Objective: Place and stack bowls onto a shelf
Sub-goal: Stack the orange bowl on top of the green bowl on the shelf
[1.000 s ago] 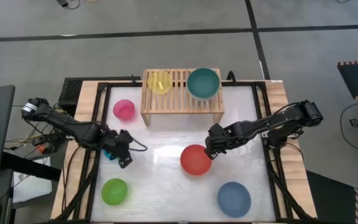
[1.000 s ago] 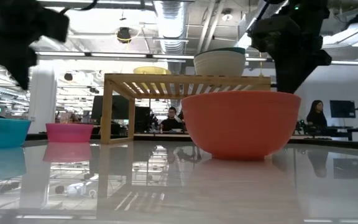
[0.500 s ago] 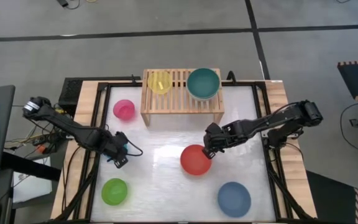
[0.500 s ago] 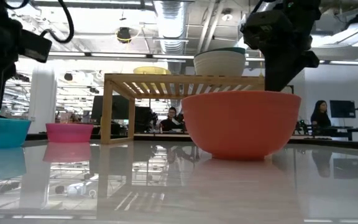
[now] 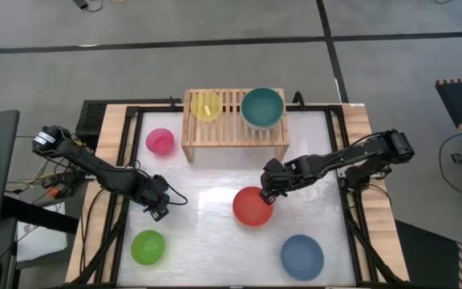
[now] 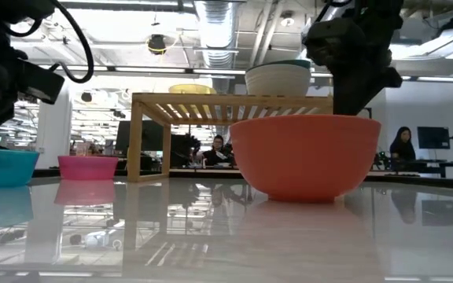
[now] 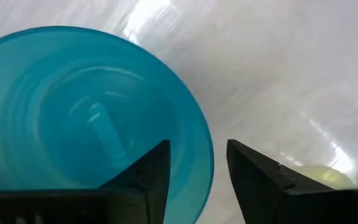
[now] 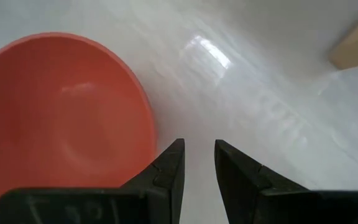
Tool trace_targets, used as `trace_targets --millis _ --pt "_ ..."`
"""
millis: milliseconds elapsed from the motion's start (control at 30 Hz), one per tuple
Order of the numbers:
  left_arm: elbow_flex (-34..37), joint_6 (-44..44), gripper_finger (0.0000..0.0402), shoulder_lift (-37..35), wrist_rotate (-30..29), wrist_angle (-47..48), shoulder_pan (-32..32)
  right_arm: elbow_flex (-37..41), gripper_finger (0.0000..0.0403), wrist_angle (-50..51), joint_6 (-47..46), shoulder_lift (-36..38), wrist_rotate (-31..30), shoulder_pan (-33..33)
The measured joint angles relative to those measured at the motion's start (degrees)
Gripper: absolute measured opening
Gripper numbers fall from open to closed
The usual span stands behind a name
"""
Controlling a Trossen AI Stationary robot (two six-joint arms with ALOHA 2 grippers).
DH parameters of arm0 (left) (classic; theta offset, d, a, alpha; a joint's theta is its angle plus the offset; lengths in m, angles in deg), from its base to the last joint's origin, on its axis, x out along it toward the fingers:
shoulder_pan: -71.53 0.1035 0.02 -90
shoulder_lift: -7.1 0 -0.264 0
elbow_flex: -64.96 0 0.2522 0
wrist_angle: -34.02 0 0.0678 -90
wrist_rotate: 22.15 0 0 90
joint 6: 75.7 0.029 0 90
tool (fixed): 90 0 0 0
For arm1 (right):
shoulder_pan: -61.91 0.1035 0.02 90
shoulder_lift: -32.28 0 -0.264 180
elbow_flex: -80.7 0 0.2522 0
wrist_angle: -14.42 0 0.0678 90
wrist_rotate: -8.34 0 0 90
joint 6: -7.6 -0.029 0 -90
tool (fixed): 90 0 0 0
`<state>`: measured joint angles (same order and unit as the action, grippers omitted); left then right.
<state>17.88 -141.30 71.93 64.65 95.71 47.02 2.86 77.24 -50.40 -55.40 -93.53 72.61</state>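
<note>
**Both pincers closing on bowl rims**

Left pincer (image 7: 197, 168) has dropped over the cyan bowl (image 7: 73, 112), fingers spread astride its rim. Right pincer (image 8: 197, 165), spread, has edged toward the red bowl (image 5: 253, 206). Both bowls sit on the worktop (image 5: 207, 185); shelf (image 5: 235, 132) holds yellow and teal.

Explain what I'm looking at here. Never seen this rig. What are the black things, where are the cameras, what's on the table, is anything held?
The black things are two robot arms, each ending in a two-finger gripper. One picture looks straight down on the table, one looks level across it, and one comes from each wrist.

On the white table stands a wooden shelf carrying a yellow bowl and a teal-green bowl nested in a cream one. Pink, lime green, red and blue bowls sit on the table.

The left gripper is open, straddling the rim of a cyan bowl. The right gripper is open beside the red bowl's rim. Nothing is lifted.
</note>
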Motion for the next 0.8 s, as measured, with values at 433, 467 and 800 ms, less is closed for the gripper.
trace_targets --millis 433,467,800 --pt "-8.9 -3.0 0.0149 -0.1 -5.8 2.8 0.0 0.0 0.021 -7.6 0.8 -8.7 4.6 -0.2" --pt "-9.7 -2.6 0.0153 -0.1 -6.6 2.8 0.0 0.0 0.0217 -7.8 1.2 -9.4 4.7 0.1" --pt "-15.9 -1.0 0.0182 -0.1 -13.7 2.7 0.4 0.0 0.007 -9.5 4.8 -10.6 4.6 0.4"
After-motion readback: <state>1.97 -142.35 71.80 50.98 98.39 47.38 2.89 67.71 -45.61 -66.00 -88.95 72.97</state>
